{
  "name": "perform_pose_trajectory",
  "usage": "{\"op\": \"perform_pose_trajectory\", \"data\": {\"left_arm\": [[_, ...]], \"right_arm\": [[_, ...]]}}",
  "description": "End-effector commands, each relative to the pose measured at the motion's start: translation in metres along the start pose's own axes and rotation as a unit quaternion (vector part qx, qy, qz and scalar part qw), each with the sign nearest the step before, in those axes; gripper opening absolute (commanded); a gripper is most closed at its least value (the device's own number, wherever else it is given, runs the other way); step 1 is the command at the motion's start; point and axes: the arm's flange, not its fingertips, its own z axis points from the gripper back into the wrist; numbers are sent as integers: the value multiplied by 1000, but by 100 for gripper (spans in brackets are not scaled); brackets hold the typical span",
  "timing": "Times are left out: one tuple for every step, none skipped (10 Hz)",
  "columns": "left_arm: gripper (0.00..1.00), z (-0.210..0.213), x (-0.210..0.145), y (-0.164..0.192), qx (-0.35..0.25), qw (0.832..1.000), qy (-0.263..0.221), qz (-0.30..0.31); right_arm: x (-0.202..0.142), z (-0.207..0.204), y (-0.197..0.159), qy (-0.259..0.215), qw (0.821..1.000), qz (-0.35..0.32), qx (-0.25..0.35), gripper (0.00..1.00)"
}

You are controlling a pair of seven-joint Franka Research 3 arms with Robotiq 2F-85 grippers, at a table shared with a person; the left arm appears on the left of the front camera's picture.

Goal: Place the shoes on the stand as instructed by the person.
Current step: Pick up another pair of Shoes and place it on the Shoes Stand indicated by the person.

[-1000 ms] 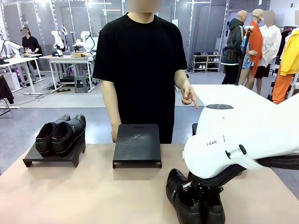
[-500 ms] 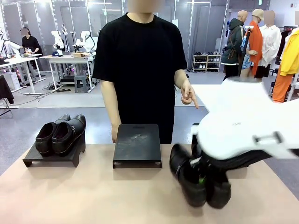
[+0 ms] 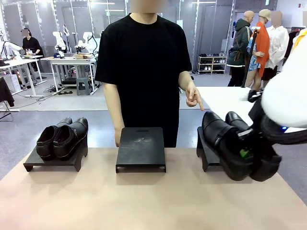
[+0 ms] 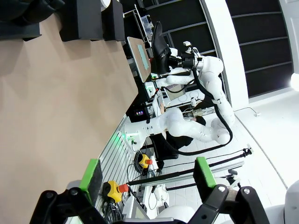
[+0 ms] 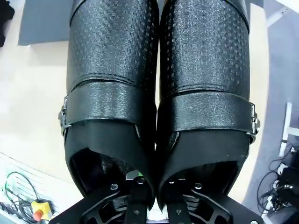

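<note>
Currently, your right gripper is clamped on the adjoining inner walls of a pair of glossy black leather strap shoes. It holds them tilted in the air just in front of the right-hand black flat-topped stand, most of which they hide. The right arm's white casing is cut off at the frame edge. The person's hand points down toward that side. A second black pair sits on the left stand, with the middle stand between. Your left gripper stands wide, gripping nothing, by the tan table, which lies open before the stands.
</note>
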Motion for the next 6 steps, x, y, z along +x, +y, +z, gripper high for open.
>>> {"op": "perform_pose_trajectory", "data": {"left_arm": [[100,-2,1,-1,7,1000,-7,-5],[100,-2,1,-1,7,1000,-7,-5],[100,-2,1,-1,7,1000,-7,-5],[100,-2,1,-1,7,1000,-7,-5],[100,-2,1,-1,7,1000,-7,-5],[100,-2,1,-1,7,1000,-7,-5]], "right_arm": [[13,2,-15,-14,1000,-3,9,0],[12,2,-16,-29,999,-7,15,0],[3,1,-10,-30,999,-1,34,0],[4,-2,-19,-4,1000,-11,4,0],[4,-2,-19,-4,1000,-11,4,0],[4,-2,-19,-4,1000,-11,4,0]]}}
